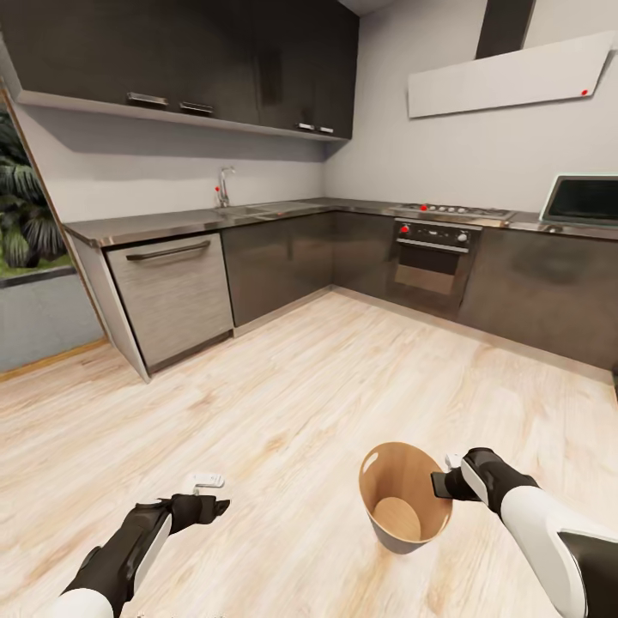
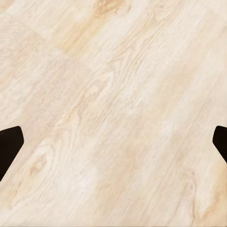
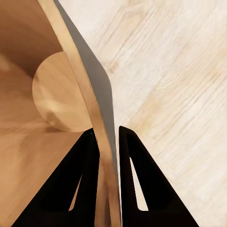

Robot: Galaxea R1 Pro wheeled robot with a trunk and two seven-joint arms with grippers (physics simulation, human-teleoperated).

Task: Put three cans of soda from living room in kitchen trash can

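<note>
Right gripper (image 3: 108, 137) pinches rim wall of small round tapered bin, grey outside, orange-brown inside (image 1: 403, 498) — one finger inside, one outside. Bin held just above pale wood kitchen floor (image 1: 326, 378), empty; no cans seen. Left gripper (image 1: 206, 496) open, empty, over floor.

Step, as judged: positioning bin. Next — set it down upright, release, fetch cans.

The tash can (image 1: 405, 498) stands low in the head view, right of centre, over the wood floor (image 1: 283, 403). The right gripper (image 1: 446, 483) is at its right rim, one finger (image 3: 82, 184) inside the wall and the other outside. The left gripper (image 1: 209, 491) is well apart to the left, above bare floor. Behind, an L-shaped counter (image 1: 172, 223) carries a sink faucet (image 1: 223, 186) and a cooktop (image 1: 455, 210), with the oven (image 1: 429, 262) below it. The dishwasher (image 1: 172, 296) sits at the counter's left end.
</note>
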